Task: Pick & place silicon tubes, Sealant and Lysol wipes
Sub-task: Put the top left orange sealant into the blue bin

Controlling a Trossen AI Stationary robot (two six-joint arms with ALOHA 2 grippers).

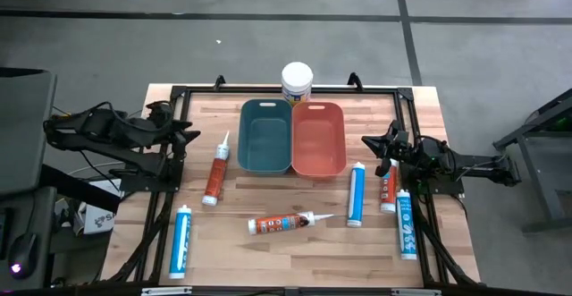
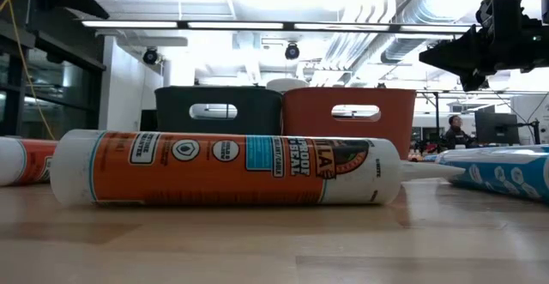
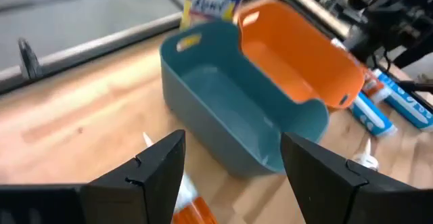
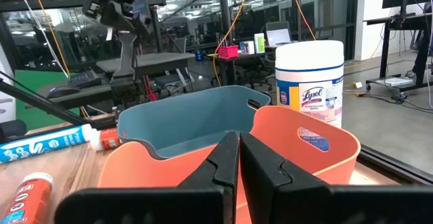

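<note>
- My left gripper (image 3: 230, 166): fingers spread wide, holding nothing, near the teal bin (image 1: 265, 135).
- My right gripper (image 4: 239, 158): fingers closed together, empty, beside the orange bin (image 1: 318, 137).
- Lysol wipes (image 1: 297, 82): upright just behind both bins.

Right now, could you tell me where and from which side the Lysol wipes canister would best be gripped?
Probably around the labelled body just below the white lid. The Lysol wipes stand upright at the table's far edge, behind the blue bin and orange bin, so come from above with fingers spread wide across the round body.
</note>
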